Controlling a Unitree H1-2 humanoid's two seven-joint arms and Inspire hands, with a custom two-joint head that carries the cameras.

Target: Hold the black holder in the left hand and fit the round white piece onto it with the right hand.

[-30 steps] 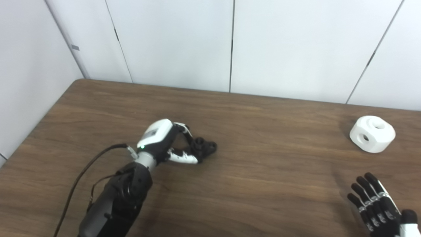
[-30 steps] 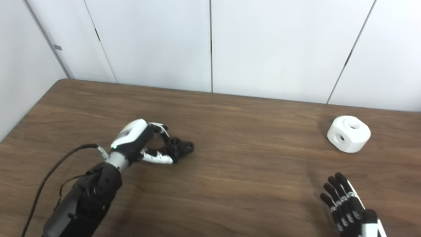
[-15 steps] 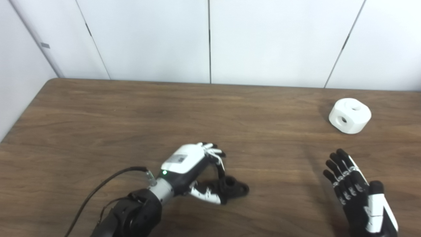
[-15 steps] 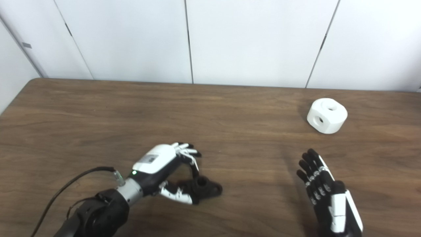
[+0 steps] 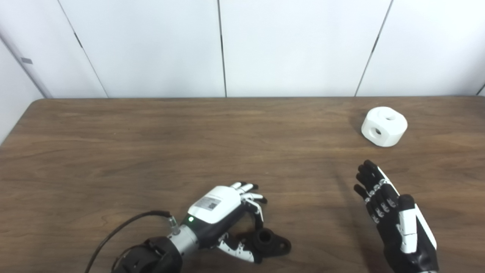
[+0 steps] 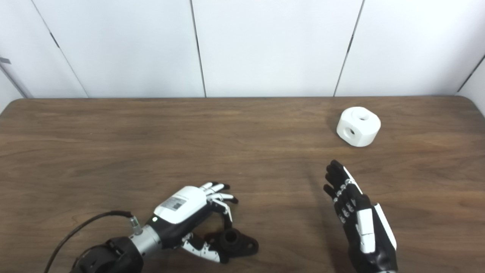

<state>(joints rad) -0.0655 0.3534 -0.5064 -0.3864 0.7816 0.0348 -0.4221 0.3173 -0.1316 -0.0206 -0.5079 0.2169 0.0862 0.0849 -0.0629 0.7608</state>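
Observation:
The black holder (image 5: 271, 242), a small ring with side lugs, sits low over the wooden table (image 5: 151, 144) near its front edge. My left hand (image 5: 223, 212) is shut on it, pinching its left side between the thumb and one bent finger while the other fingers stay spread. The round white piece (image 5: 384, 126), a chunky block with holes in its top and side, rests on the table at the far right. My right hand (image 5: 394, 216) hovers open in front of it, fingers straight and together, a clear gap short of the piece.
White wall panels (image 5: 288, 45) stand right behind the table's far edge. A black cable (image 5: 121, 229) trails from my left wrist toward the front left. The table's left corner and its right end both lie in sight.
The camera has swung right and tilted down. My left hand has pulled the black holder toward the table's front edge. My right hand has risen further into view toward the white piece.

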